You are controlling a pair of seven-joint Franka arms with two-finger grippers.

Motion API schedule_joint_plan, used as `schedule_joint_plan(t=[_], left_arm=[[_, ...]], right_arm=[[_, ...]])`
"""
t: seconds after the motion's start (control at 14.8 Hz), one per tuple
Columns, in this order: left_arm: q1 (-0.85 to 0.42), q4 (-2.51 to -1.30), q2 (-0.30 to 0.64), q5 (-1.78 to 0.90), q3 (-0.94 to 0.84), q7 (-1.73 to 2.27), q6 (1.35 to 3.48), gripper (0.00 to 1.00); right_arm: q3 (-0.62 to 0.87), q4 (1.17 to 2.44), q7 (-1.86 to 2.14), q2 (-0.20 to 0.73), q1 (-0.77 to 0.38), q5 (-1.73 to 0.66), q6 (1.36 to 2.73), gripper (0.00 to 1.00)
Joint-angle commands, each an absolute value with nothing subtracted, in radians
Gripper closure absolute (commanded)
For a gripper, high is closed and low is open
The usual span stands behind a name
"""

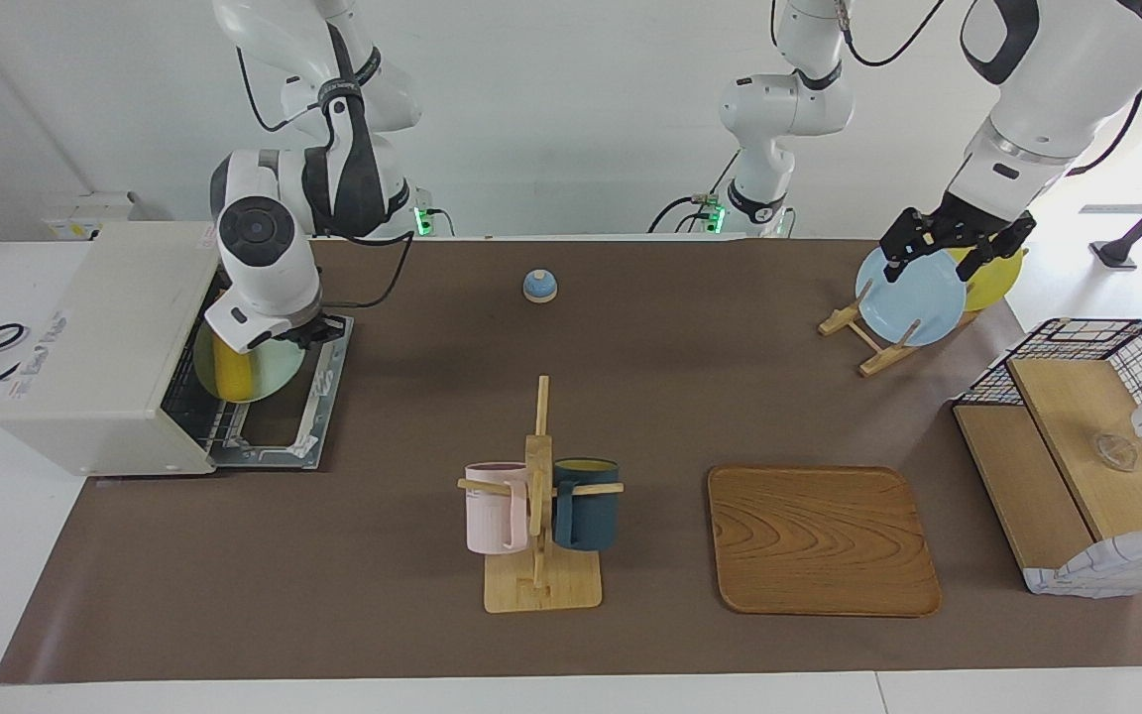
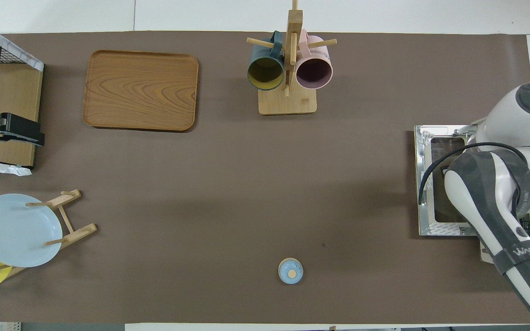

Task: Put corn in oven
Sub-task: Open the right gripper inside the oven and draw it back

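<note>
The yellow corn (image 1: 230, 377) lies on a pale green plate (image 1: 264, 365) that is tilted at the mouth of the cream-white oven (image 1: 105, 327), above its open door (image 1: 279, 421). My right gripper (image 1: 321, 331) is shut on the plate's rim on the side away from the oven. From overhead the right arm covers the corn, the plate and most of the oven; only the open door (image 2: 427, 184) shows. My left gripper (image 1: 950, 248) hangs open by the wire basket at the left arm's end of the table, holding nothing.
A mug rack (image 1: 539, 516) with a pink and a dark blue mug stands mid-table, a wooden tray (image 1: 821, 540) beside it. The blue plate and a yellow plate (image 1: 997, 283) stand in a wooden rack. A small blue knob (image 1: 539, 286) sits near the robots. A wire basket (image 1: 1086, 456) stands at the left arm's end.
</note>
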State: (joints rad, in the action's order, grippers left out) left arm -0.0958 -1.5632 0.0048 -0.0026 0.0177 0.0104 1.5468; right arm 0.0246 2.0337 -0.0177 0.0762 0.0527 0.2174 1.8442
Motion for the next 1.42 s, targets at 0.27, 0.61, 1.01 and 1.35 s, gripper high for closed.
schedule_joint_plan(t=[0.27, 0.61, 1.01, 1.35], left_arm=[[-0.087, -1.58, -0.014, -0.002, 0.014, -0.002, 1.549, 0.0], [-0.086, -1.58, -0.014, -0.002, 0.015, -0.002, 1.549, 0.0], [-0.086, -1.58, -0.014, -0.002, 0.015, -0.002, 1.549, 0.0], [-0.086, -1.58, -0.014, -0.002, 0.015, -0.002, 1.549, 0.0]], right_arm=[[0.037, 2.166, 0.047, 0.017, 0.113, 0.232, 1.974, 0.69], [0.038, 2.158, 0.081, 0.02, 0.118, 0.23, 1.973, 0.67], [0.048, 2.122, 0.069, 0.031, 0.083, 0.224, 1.957, 0.6], [0.049, 2.121, -0.05, 0.023, -0.04, 0.21, 1.94, 0.56]])
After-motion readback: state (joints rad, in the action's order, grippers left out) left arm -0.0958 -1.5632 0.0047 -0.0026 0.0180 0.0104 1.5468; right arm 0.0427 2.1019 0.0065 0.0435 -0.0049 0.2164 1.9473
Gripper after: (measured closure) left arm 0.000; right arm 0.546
